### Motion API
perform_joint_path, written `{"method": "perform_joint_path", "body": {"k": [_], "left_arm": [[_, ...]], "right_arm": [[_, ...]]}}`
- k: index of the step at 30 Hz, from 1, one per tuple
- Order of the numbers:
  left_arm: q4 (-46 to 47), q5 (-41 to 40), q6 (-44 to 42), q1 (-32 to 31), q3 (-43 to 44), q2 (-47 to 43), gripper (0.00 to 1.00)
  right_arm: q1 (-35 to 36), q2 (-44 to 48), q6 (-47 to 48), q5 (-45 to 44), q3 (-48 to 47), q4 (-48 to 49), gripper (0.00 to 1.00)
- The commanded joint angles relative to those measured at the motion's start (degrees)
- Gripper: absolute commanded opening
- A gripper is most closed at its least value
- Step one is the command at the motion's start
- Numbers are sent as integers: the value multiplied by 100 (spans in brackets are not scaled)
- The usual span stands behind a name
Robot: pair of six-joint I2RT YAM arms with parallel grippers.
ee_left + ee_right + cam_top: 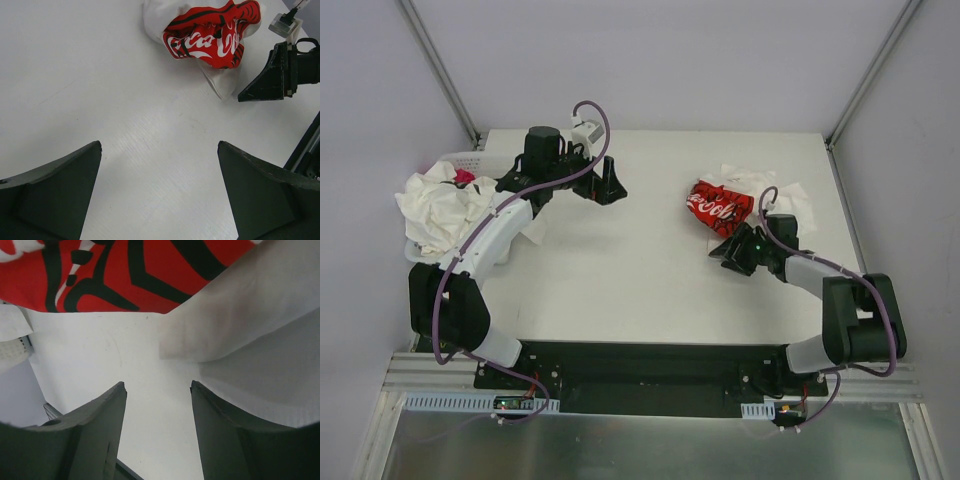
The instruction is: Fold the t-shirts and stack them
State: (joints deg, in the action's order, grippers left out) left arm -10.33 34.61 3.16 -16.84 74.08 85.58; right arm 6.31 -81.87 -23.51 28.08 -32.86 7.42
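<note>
Crumpled t-shirt (792,195), partly red-printed, on the tabletop (620,280). Right tool (732,250), fingers half spread and empty, lies just beside its near edge. Left tool (608,186), spread wide, is well apart from it.

Right gripper (157,386): your fingers are standing apart, gripping nothing.
Table (100,355): showing bare between them.
T-shirt (240,315): white fabric is lying at right.
Red printed material (150,275): lying beyond.

T-shirts (438,208) off-white, plain. Coca-Cola-printed piece (718,205): red, white script, black strokes. Worktop (620,270) white. Left hand (603,188) and right hand (732,252) black, arm cables (586,103) purple.
</note>
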Motion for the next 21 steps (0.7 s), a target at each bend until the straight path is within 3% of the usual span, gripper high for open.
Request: {"method": "perform_joint_path", "body": {"k": [1, 16, 21], "left_arm": [[180, 230, -122, -12, -8, -191, 99], [286, 336, -78, -12, -78, -261, 99], [277, 292, -122, -12, -131, -261, 99]], "right_arm": [[37, -250, -22, -39, -54, 505, 57], [134, -1349, -347, -328, -493, 1121, 59], [266, -1332, -409, -882, -371, 1183, 49]]}}
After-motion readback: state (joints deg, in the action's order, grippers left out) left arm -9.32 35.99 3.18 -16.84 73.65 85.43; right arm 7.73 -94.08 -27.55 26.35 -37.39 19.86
